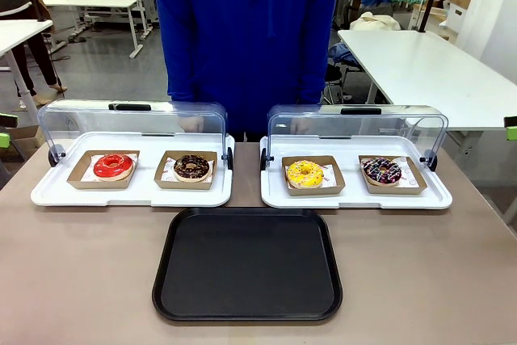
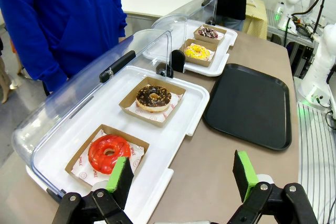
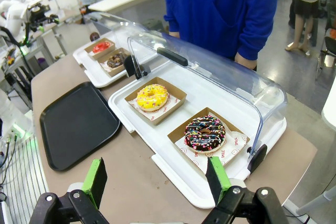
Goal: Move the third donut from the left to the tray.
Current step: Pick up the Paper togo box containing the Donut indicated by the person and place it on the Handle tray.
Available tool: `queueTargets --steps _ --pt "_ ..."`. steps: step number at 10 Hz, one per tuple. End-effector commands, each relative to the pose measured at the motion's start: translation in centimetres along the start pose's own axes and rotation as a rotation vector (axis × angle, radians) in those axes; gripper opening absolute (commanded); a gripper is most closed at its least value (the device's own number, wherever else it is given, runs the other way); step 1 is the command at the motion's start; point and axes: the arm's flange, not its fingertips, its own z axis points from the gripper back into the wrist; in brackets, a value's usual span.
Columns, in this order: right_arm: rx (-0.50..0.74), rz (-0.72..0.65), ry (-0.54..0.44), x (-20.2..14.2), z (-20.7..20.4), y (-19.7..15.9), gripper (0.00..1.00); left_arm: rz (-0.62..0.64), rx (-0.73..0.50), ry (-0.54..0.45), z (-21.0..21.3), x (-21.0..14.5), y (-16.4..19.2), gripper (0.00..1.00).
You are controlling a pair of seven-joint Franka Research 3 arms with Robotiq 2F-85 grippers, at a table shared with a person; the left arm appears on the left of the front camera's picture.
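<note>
Just beyond the far right corner of the tray (image 1: 246, 268), the third donut (image 1: 304, 173) is sitting in its cardboard boat (image 1: 333, 186) with the clear lid (image 1: 355, 124) standing raised, giving you free reach, while both arms' jaws are hanging wide apart, gripping nothing.

Right gripper (image 3: 156, 179), looking along the fingers:

- Directly ahead is a long white plastic tray (image 3: 173, 174). Its near edge is low, with no barrier on this side.
- Its clear domed plastic lid (image 3: 220, 72) is swung back and stands along the far side, blocking any approach from beyond. The space above the tray is free.
- The yellow-glazed ring donut (image 3: 152, 96) sits in a shallow brown cardboard boat with bare white tray all round it.
- The nearest obstacle is a sprinkled chocolate donut (image 3: 205, 133) in its own boat. It lies closer to the fingers, apart from the yellow one.
- Left of the fingers is a flat black plastic rectangular tray (image 3: 73, 124) with a low rim and a bare surface. A bare strip of table separates it from the white tray.
- A person in a blue top (image 3: 220, 9) stands just beyond the lid.
</note>
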Motion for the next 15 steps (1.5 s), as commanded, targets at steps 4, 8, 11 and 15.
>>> queueTargets --steps 4,8,11,15 --pt "0.001 0.025 -0.031 0.39 -0.03 -0.40 1.00 -0.007 -0.008 -0.008 0.13 -0.04 0.01 1.00" --pt "0.001 0.025 -0.031 0.39 -0.03 -0.40 1.00 -0.007 -0.008 -0.008 0.13 -0.04 0.01 1.00" --pt "0.001 0.025 -0.031 0.39 -0.03 -0.40 1.00 -0.007 -0.008 -0.008 0.13 -0.04 0.01 1.00" --pt "0.001 0.025 -0.031 0.39 -0.03 -0.40 1.00 -0.007 -0.008 -0.008 0.13 -0.04 0.01 1.00"
